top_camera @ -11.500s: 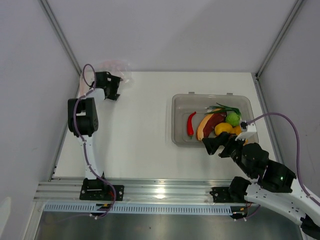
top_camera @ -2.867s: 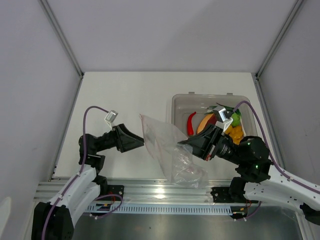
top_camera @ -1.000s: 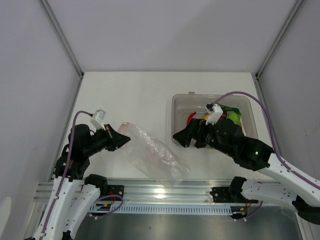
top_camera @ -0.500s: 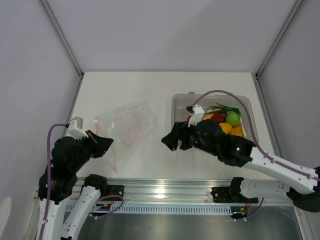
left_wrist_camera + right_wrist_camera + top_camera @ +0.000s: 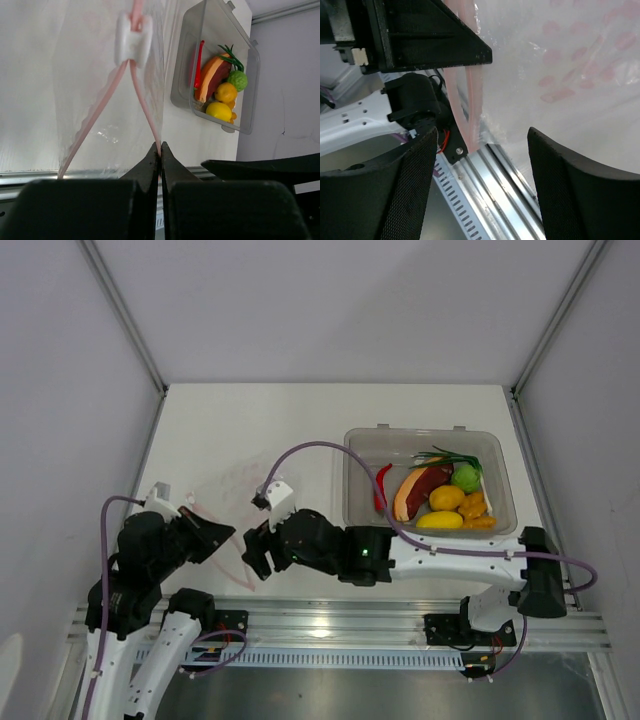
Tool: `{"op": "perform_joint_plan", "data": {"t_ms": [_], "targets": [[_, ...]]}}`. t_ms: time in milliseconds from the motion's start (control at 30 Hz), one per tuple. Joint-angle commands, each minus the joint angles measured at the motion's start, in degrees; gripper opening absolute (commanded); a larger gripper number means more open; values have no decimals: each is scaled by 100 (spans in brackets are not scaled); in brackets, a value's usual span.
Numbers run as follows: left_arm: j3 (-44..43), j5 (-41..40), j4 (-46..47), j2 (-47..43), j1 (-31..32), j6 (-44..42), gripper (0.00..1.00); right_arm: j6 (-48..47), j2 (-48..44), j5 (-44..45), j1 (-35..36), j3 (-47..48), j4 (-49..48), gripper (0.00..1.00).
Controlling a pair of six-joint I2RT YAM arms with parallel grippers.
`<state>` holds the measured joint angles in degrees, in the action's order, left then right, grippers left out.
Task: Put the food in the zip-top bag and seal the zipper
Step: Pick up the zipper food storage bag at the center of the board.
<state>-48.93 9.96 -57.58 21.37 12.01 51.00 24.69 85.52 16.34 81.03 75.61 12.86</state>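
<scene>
The zip-top bag (image 5: 236, 506), clear and crinkly, hangs over the near left of the table from my left gripper (image 5: 222, 533). That gripper (image 5: 160, 148) is shut on the pink zipper (image 5: 145, 107), below the white slider (image 5: 132, 42). My right gripper (image 5: 256, 552) has reached across beside it. It (image 5: 482, 135) is open, with the bag's (image 5: 560, 65) corner and the zipper's (image 5: 470, 95) end between its fingers, touching neither. The food lies in the grey bin (image 5: 355, 470): a red chili (image 5: 381, 487), a green scallion (image 5: 445, 455), a purple and orange piece (image 5: 420, 488), a yellow fruit (image 5: 447, 497) and a green fruit (image 5: 465, 477).
The right arm (image 5: 440, 550) lies stretched along the near edge in front of the bin. The metal rail (image 5: 330, 620) runs just below both grippers. White walls close in the table on three sides.
The right arm has swung left from the bin to the bag's near corner. The left gripper has drawn the bag toward the near left.
</scene>
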Motion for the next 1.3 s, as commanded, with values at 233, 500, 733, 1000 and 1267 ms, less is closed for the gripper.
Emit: {"op": "perform_joint_plan", "data": {"t_ms": [233,500,733,1000,1267], "targets": [[138,507,212,113,21,296,1,-843,1089,721,211,630,-486,73],[138,797,239,96,21,393,1,-1089,1476,1398,255,674,-715,64],[208,1034,475,26,21,25,5,-773,1407,1452,264,657,-575,0],[129,1070,784,-799,21,-643,79,255,793,697,-17,130,-618,0],[-460,587,266,-1196,21,-1110,76,1090,54,-420,-676,-723,-1462,0]]}}
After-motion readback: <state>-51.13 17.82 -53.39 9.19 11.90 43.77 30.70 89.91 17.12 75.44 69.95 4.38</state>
